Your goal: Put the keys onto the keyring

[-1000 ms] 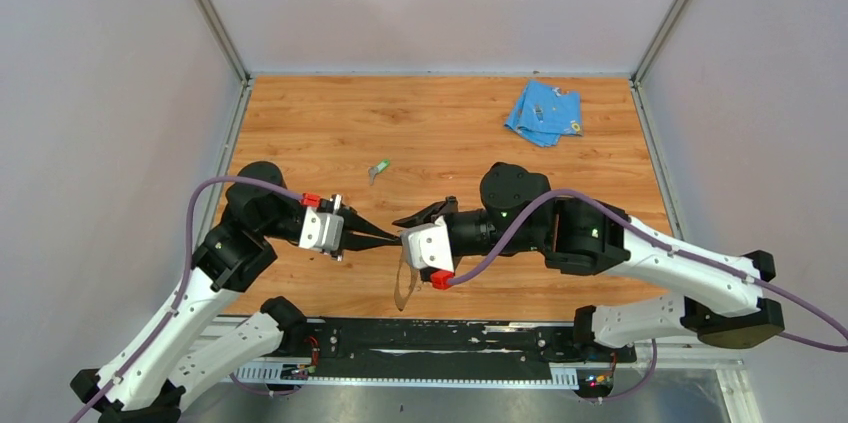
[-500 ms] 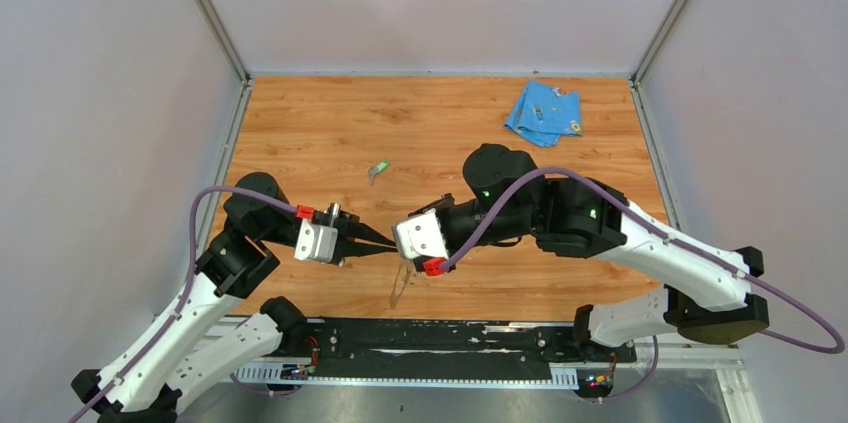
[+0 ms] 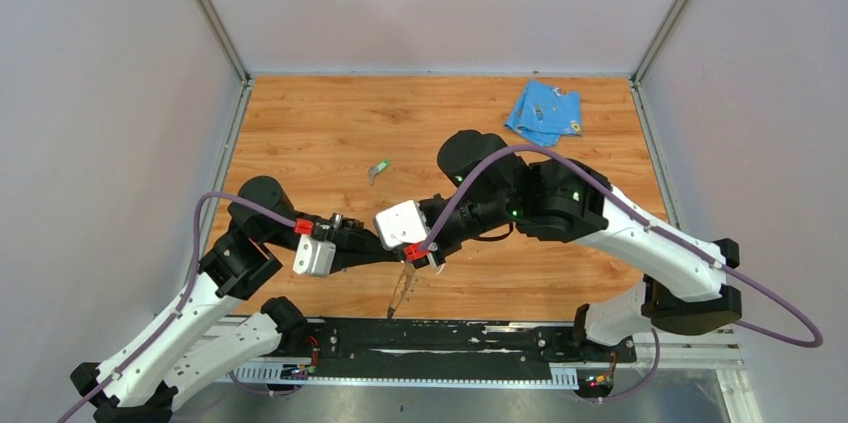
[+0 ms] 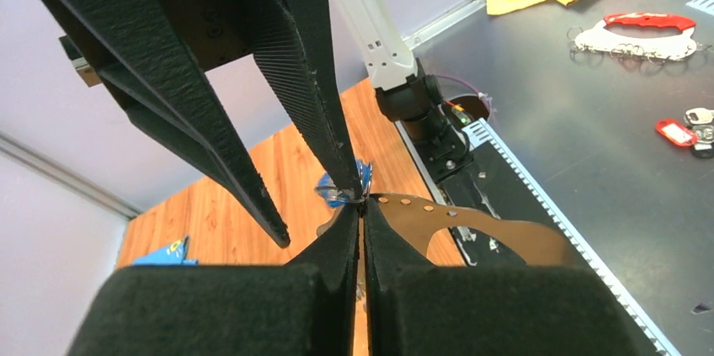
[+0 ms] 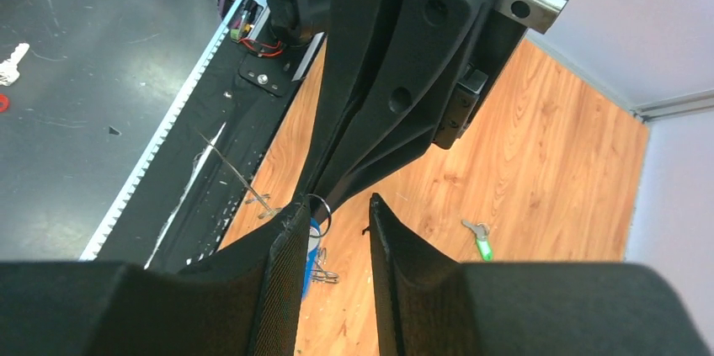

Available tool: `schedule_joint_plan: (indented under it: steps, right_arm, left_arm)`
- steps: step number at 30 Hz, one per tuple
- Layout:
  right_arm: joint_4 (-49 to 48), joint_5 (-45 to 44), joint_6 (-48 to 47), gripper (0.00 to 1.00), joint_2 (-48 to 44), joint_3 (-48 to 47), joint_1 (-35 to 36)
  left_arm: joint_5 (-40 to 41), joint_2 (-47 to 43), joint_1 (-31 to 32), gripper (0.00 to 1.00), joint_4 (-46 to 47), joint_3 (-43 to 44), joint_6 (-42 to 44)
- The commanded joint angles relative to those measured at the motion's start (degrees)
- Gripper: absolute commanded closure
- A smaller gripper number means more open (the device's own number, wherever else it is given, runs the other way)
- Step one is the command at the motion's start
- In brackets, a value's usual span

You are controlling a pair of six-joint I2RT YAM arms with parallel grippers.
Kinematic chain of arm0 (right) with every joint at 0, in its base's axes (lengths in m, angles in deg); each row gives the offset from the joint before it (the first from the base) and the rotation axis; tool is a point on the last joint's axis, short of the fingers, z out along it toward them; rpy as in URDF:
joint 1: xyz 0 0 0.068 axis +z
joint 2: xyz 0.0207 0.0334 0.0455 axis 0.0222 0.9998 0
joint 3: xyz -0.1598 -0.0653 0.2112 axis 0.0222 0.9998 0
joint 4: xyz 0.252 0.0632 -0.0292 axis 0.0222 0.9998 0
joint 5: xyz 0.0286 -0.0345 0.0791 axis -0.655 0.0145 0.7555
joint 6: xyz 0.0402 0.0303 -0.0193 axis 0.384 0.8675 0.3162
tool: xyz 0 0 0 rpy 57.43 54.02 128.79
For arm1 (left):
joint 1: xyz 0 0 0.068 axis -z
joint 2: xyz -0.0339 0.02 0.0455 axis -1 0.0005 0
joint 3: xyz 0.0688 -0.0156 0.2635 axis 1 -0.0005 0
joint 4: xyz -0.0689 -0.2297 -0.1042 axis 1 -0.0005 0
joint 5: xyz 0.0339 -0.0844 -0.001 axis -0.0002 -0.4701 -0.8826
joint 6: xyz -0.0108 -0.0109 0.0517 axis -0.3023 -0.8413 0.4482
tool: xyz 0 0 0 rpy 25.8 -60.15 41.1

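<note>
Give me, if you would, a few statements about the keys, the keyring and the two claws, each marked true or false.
1. The green key lies on the wooden table, apart from both claws. True.
2. The left claw is wide open. False: it is shut, pinching the keyring by its thin band.
3. The light-blue cloth lies at the table's near left corner. False: it lies at the far right corner.
4. The fingers of the right claw stand apart. True.
5. The blue key rests on the cloth. False: it is up where the two claws' tips meet.
</note>
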Motion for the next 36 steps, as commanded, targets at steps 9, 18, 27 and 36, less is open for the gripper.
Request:
schedule_joint_plan:
  steps: [9, 18, 27, 36]
  right_arm:
    - [4.1, 8.7, 4.8, 0.66, 5.8, -5.4, -8.2]
    - [3.7, 17.2, 5.2, 0.64, 6.4, -6.4, -13.6]
    - [0.6, 27.9, 13.0, 0.55, 11.6, -13.2, -19.9]
    - [1.0, 31.4, 18.9, 0.51, 14.1, -16.4, -21.6]
  left_arm:
    - [6.7, -1.7, 1.8, 1.0, 6.2, 1.6, 4.3]
    - [13.4, -1.5, 2.6, 1.0, 7.5, 4.0, 2.8]
    - [21.6, -2.3, 3.1, 1.0, 19.5, 2.1, -2.2]
    - [23.7, -0.1, 3.6, 1.0, 26.2, 2.7, -2.7]
